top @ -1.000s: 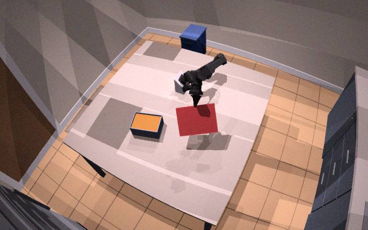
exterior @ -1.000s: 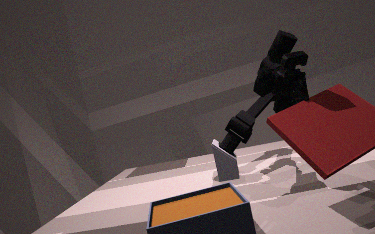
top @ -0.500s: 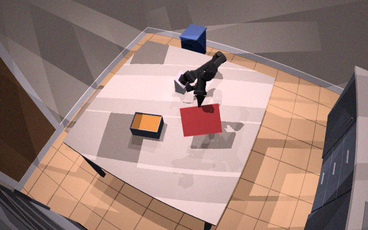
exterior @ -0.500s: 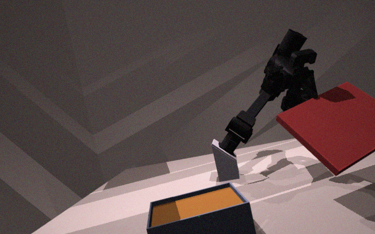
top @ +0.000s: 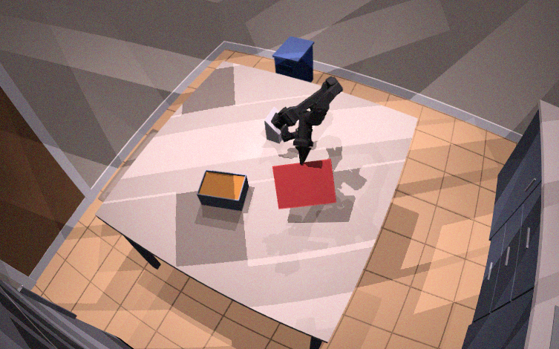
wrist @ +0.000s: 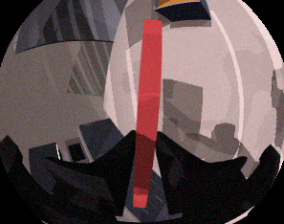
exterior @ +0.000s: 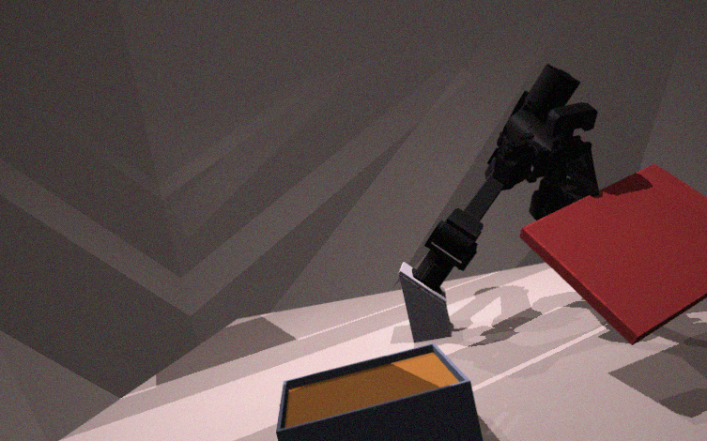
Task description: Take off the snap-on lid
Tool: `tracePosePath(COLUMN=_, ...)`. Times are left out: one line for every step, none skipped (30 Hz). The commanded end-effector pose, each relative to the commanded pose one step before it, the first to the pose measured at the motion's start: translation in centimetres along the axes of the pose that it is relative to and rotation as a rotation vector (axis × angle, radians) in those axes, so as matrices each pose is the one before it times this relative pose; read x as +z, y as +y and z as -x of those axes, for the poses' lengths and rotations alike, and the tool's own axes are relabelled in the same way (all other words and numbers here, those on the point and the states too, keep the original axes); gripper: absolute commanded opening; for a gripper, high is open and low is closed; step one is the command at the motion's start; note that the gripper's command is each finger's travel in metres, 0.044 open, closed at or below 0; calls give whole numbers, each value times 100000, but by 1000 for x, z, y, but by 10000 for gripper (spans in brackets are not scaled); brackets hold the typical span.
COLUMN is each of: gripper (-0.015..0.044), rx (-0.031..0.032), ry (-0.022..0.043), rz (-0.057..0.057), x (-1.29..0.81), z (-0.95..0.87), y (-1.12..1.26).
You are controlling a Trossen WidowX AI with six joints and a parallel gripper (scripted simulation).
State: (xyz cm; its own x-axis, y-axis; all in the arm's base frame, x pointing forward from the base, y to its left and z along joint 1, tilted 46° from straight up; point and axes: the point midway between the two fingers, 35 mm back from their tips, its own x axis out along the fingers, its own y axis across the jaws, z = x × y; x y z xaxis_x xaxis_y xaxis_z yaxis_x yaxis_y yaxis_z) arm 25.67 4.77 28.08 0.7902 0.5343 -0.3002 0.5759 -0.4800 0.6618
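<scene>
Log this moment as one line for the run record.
gripper: shut on red lid by its edge | lid: in the air, tilted, beside box | storage box: open on table | lid not yet laid down

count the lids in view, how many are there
1: a red lid held at its edge by the gripper, in the air beside the open storage box. No others show.

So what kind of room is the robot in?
It looks like a kitchen or workroom, probably. There is a tiled floor, dark cabinets with handles along one wall, and a big pale table in the middle where the arm works.
</scene>
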Motion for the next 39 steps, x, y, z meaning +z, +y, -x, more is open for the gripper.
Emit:
tracePosePath(gripper=0, rx=905, ry=-408, rz=98, x=28, z=-137, y=-163)
tracePosePath(gripper=0, rx=6, ry=5, rz=2, x=-1, z=-49, y=-59)
tracePosePath(gripper=0, rx=6, ry=5, rz=2, x=-2, z=-49, y=-60)
tracePosePath(gripper=0, rx=6, ry=5, rz=2, x=-2, z=-50, y=-60)
tracePosePath(gripper=0, rx=6, ry=5, rz=2, x=-2, z=-50, y=-61)
tracePosePath(gripper=0, rx=6, ry=5, rz=2, x=-2, z=-50, y=-61)
tracePosePath(gripper=0, rx=6, ry=5, rz=2, x=-2, z=-50, y=-61)
tracePosePath(gripper=0, rx=6, ry=5, rz=2, x=-2, z=-50, y=-61)
tracePosePath(gripper=0, rx=6, ry=5, rz=2, x=-2, z=-50, y=-61)
tracePosePath(gripper=0, rx=6, ry=5, rz=1, x=-2, z=-50, y=-60)
tracePosePath(gripper=0, rx=6, ry=5, rz=1, x=-2, z=-50, y=-60)
tracePosePath(gripper=0, rx=6, ry=6, rz=1, x=-2, z=-50, y=-60)
tracePosePath(gripper=0, rx=6, ry=6, rz=1, x=-2, z=-50, y=-60)
tracePosePath(gripper=0, rx=6, ry=6, rz=1, x=-2, z=-50, y=-60)
tracePosePath(gripper=0, rx=6, ry=6, rz=1, x=-2, z=-50, y=-60)
tracePosePath(gripper=0, rx=6, ry=6, rz=1, x=-2, z=-50, y=-60)
tracePosePath(gripper=0, rx=6, ry=6, rz=1, x=-2, z=-50, y=-60)
tracePosePath(gripper=0, rx=6, ry=6, rz=1, x=-2, z=-50, y=-60)
tracePosePath(gripper=0, rx=6, ry=6, rz=1, x=-2, z=-50, y=-60)
tracePosePath(gripper=0, rx=6, ry=6, rz=1, x=-2, z=-50, y=-60)
tracePosePath(gripper=0, rx=6, ry=6, rz=1, x=-2, z=-50, y=-60)
tracePosePath(gripper=0, rx=6, ry=6, rz=1, x=-2, z=-50, y=-60)
tracePosePath(gripper=0, rx=6, ry=6, rz=1, x=-2, z=-50, y=-60)
tracePosePath(gripper=0, rx=6, ry=6, rz=1, x=-2, z=-50, y=-60)
tracePosePath(gripper=0, rx=6, ry=6, rz=1, x=-2, z=-50, y=-60)
tracePosePath(gripper=0, rx=6, ry=6, rz=0, x=-2, z=-50, y=-60)
tracePosePath(gripper=0, rx=6, ry=6, rz=0, x=-2, z=-50, y=-60)
tracePosePath(gripper=0, rx=6, ry=6, rz=0, x=-2, z=-50, y=-60)
tracePosePath(gripper=0, rx=6, ry=6, rz=0, x=-2, z=-50, y=-60)
tracePosePath(gripper=0, rx=6, ry=6, rz=0, x=-2, z=-50, y=-60)
tracePosePath(gripper=0, rx=6, ry=6, rz=0, x=-2, z=-50, y=-60)
tracePosePath(gripper=0, rx=6, ry=6, rz=0, x=-2, z=-50, y=-60)
tracePosePath(gripper=0, rx=6, ry=6, rz=0, x=-2, z=-50, y=-60)
tracePosePath(gripper=0, rx=6, ry=6, rz=0, x=-2, z=-50, y=-60)
tracePosePath(gripper=0, rx=6, ry=6, rz=0, x=-2, z=-50, y=-60)
tracePosePath(gripper=0, rx=6, ry=6, rz=0, x=-2, z=-50, y=-60)
tracePosePath(gripper=0, rx=6, ry=6, rz=0, x=-2, z=-50, y=-60)
tracePosePath(gripper=0, rx=6, ry=6, rz=0, x=-2, z=-50, y=-60)
tracePosePath(gripper=0, rx=6, ry=6, rz=0, x=-2, z=-50, y=-60)
